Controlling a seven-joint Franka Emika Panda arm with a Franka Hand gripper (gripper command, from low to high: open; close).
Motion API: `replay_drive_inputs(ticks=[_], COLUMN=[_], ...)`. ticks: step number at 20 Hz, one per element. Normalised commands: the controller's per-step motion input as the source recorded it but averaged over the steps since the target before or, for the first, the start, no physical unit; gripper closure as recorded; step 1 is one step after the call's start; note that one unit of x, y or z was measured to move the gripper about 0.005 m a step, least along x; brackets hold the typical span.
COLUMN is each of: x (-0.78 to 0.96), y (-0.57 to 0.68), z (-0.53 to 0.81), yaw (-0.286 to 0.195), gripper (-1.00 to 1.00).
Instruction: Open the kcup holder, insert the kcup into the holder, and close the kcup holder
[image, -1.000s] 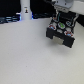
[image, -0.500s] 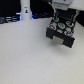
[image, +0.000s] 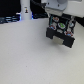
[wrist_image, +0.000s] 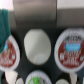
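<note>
The black kcup holder (image: 61, 33) stands at the exterior view's upper right. Its upper drawer is pulled out, showing round slots with pods. My gripper (image: 59, 17) hangs straight over the open drawer, very close to the pods. The wrist view looks down into the drawer (wrist_image: 50, 35). The middle slot is empty, between two red-topped pods (wrist_image: 71, 49). A green-topped kcup (wrist_image: 36, 78) shows partly in the row beside it. My fingers are blurred, so I cannot tell whether they are open or hold anything.
A tall white bottle-shaped object (image: 25, 11) stands at the back on the exterior view's left. The pale tabletop (image: 30, 55) spreads in front of the holder. A teal object (wrist_image: 4, 22) shows at the wrist view's edge.
No clear change; my gripper stays over the open drawer of the holder.
</note>
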Motion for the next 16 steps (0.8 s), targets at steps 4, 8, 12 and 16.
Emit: replay_drive_inputs(ticks=[4,8,12,16], x=[0.74,0.73,0.48,0.2], y=[-0.17,0.08,0.28,0.2], z=[-0.02,-0.03,-0.08,-0.15], yaw=[0.059,0.078,0.172,0.227], gripper=[-1.0,-1.0,-1.0,-1.0])
